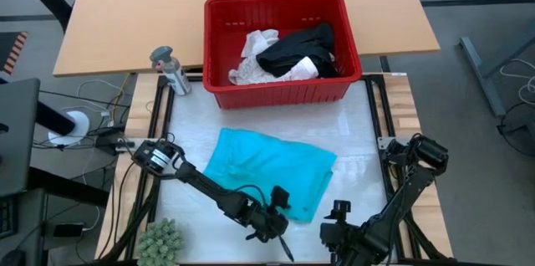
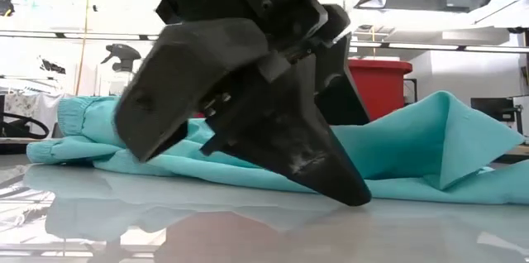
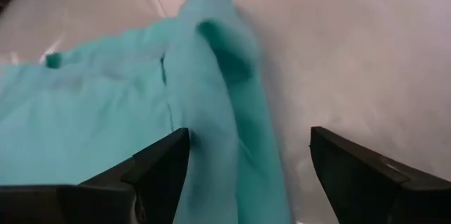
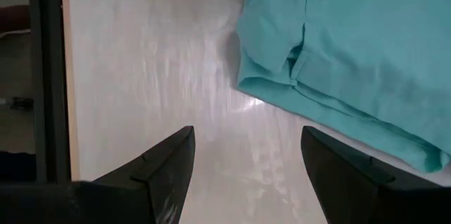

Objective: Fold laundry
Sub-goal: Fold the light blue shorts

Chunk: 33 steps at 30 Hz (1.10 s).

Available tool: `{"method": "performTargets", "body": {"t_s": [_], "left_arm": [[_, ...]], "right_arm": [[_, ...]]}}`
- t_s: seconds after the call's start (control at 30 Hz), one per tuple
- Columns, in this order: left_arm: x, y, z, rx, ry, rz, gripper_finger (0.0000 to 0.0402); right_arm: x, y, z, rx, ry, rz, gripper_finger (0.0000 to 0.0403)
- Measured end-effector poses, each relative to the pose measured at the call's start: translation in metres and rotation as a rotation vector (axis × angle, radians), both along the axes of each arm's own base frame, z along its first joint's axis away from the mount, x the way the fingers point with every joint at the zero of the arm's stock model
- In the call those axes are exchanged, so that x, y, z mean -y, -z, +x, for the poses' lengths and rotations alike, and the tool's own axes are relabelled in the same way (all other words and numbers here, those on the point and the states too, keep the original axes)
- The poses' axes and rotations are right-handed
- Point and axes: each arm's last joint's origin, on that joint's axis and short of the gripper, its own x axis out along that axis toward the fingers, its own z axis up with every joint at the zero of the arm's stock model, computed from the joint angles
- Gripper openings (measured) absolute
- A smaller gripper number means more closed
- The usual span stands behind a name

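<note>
A teal garment (image 1: 272, 170) lies folded over, mostly flat, on the white table top (image 1: 359, 132). My left gripper (image 1: 280, 220) is open and slants down at the garment's near edge. In the left wrist view, a raised fold of the teal cloth (image 3: 225, 111) runs between its spread fingers (image 3: 250, 139). In the low view this gripper (image 2: 248, 160) fills the frame in front of the teal garment (image 2: 430, 147). My right gripper (image 1: 334, 228) hangs open above bare table near the garment's near right corner (image 4: 275, 76). More laundry, white (image 1: 255, 48) and black (image 1: 297, 48), lies in the red basket. My left gripper's lower fingertip (image 2: 351, 195) is down at the table top just in front of the teal garment. One finger (image 3: 162, 175) stands over the cloth's edge. I cannot tell whether either finger touches the cloth.
The red basket (image 1: 219, 15) stands at the table's far side, partly on a wooden table (image 1: 125, 15). A spray bottle (image 1: 171, 69) stands at the far left, and a small green fuzzy plant (image 1: 159, 241) at the near left corner. Bare table lies right of the garment.
</note>
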Motion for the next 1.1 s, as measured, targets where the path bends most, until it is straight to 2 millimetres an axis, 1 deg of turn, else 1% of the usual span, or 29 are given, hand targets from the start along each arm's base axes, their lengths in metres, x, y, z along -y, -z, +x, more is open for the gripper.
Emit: {"method": "performTargets", "body": {"t_s": [0.17, 0.23, 0.33, 0.47, 0.57, 0.7, 0.73, 0.83, 0.97, 1.03, 1.1], "left_arm": [[-0.014, 0.004, 0.002, -0.018, -0.138, -0.024, 0.0279], [-0.022, 0.005, 0.004, -0.034, -0.169, -0.044, 0.0267], [-0.030, 0.006, 0.006, -0.064, -0.201, -0.098, 0.0234], [-0.034, 0.007, 0.007, -0.097, -0.210, -0.173, 0.0174], [-0.033, 0.008, 0.007, -0.104, -0.235, -0.222, 0.0115], [-0.033, 0.006, 0.008, -0.098, -0.318, -0.286, 0.0021], [-0.033, 0.004, 0.009, -0.095, -0.327, -0.291, 0.0012], [-0.028, -0.002, 0.010, -0.094, -0.324, -0.288, 0.0003], [-0.017, -0.010, 0.003, -0.147, -0.313, -0.225, 0.0000], [-0.013, -0.011, -0.001, -0.158, -0.317, -0.199, 0.0000], [-0.010, -0.011, -0.003, -0.165, -0.331, -0.212, 0.0000]], "right_arm": [[0.000, 0.000, 0.000, 0.005, 0.007, 0.009, 0.0285], [-0.001, 0.000, 0.000, 0.006, 0.007, 0.010, 0.0285], [-0.001, 0.000, 0.001, 0.007, 0.007, 0.014, 0.0285], [-0.001, 0.000, 0.000, -0.002, 0.007, 0.021, 0.0285], [-0.001, 0.000, 0.000, -0.007, 0.017, 0.025, 0.0285], [0.007, 0.000, -0.005, -0.004, 0.106, -0.038, 0.0285], [0.009, 0.000, -0.006, 0.002, 0.136, -0.056, 0.0285], [0.013, -0.001, -0.012, 0.039, 0.157, -0.136, 0.0285], [0.017, -0.002, -0.027, 0.102, 0.070, -0.340, 0.0285], [0.026, -0.002, -0.033, 0.100, 0.080, -0.441, 0.0285], [0.041, -0.005, -0.032, 0.114, 0.177, -0.516, 0.0285]]}}
